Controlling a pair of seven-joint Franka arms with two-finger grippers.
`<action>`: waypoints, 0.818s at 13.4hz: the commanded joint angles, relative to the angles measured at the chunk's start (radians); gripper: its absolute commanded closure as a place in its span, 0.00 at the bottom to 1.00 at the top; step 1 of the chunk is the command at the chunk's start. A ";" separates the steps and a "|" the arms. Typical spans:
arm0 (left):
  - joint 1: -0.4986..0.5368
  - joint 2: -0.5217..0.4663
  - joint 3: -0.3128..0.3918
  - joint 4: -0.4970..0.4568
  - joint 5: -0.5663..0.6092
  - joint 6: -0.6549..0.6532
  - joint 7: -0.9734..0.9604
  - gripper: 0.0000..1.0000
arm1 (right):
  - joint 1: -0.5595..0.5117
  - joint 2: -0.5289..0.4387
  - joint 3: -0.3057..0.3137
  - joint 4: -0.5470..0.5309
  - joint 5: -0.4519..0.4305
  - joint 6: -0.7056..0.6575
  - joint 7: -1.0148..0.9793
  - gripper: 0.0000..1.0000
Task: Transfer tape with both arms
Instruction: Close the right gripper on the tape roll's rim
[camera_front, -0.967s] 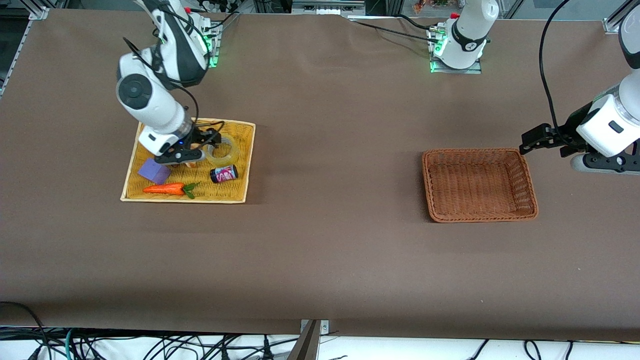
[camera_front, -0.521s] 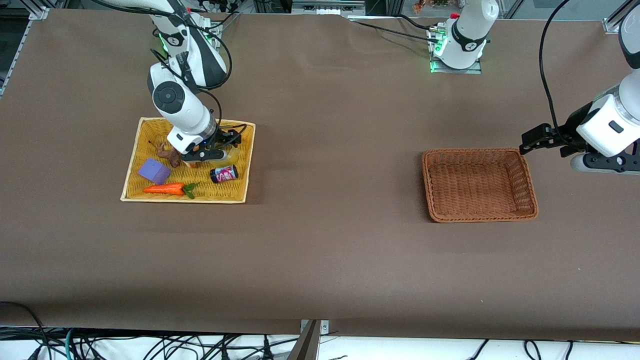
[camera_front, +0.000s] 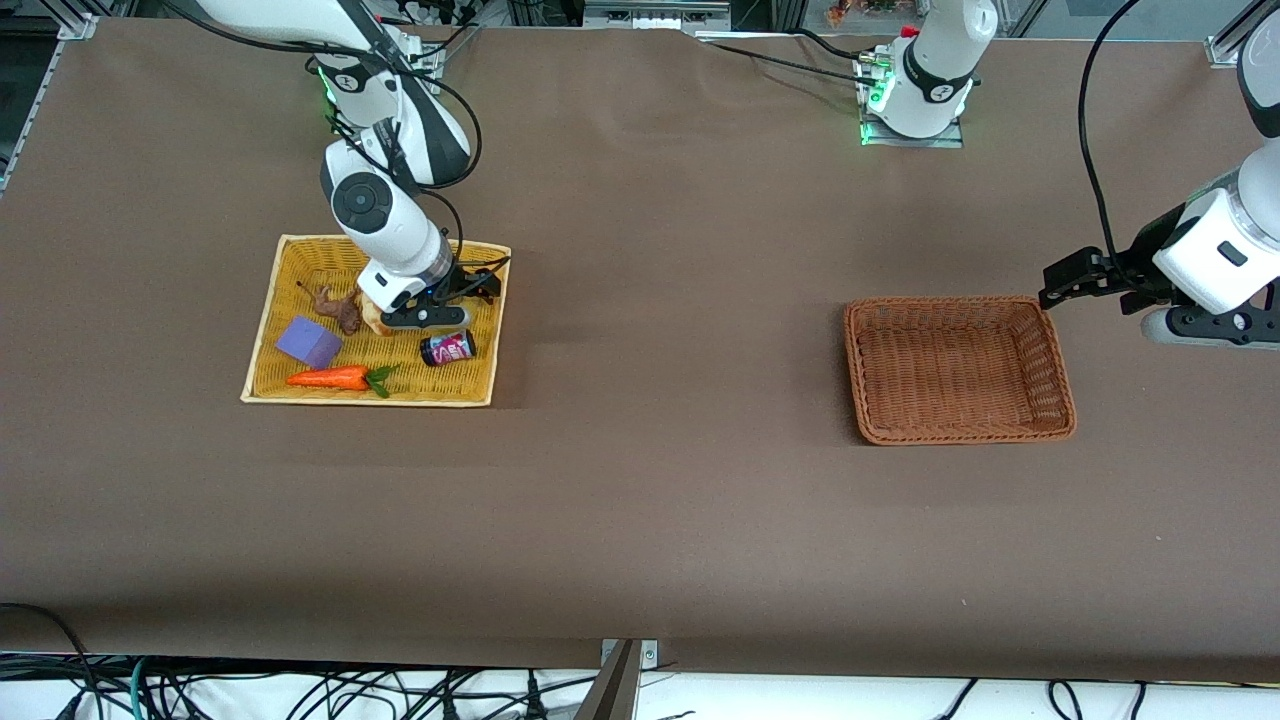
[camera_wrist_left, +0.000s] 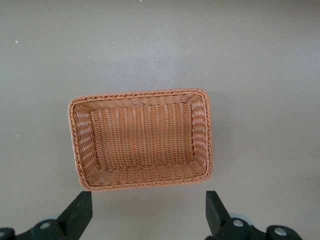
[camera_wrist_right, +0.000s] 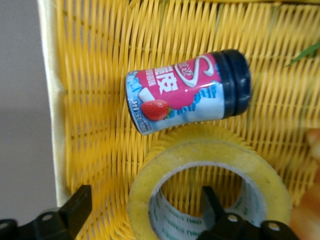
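— So, any writing to read?
— On the can (camera_wrist_right: 185, 95): a pink label with a white "S" and a strawberry, black cap. Faint green print inside the tape (camera_wrist_right: 210, 150) is illegible.
— Where is the tape?
— Flat in the yellow woven tray (camera_wrist_right: 90, 75), touching the can, in the upper part of the front view. The right pincer (camera_wrist_right: 145, 210) stands open astride its glossy wall.
— And the left pincer (camera_wrist_left: 147, 215)?
— It waits open above the surface (camera_wrist_left: 260, 60), beside the brown wicker basket (camera_wrist_left: 140, 97).
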 joint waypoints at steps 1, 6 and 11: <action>0.006 0.007 -0.001 0.024 -0.022 -0.011 0.021 0.00 | 0.005 0.003 0.002 -0.007 -0.004 0.017 0.008 0.40; 0.005 0.007 -0.002 0.024 -0.022 -0.011 0.018 0.00 | 0.005 -0.043 0.002 0.015 -0.004 -0.083 0.009 1.00; 0.005 0.007 -0.002 0.024 -0.022 -0.011 0.019 0.00 | 0.005 -0.100 0.006 0.262 -0.007 -0.437 0.014 1.00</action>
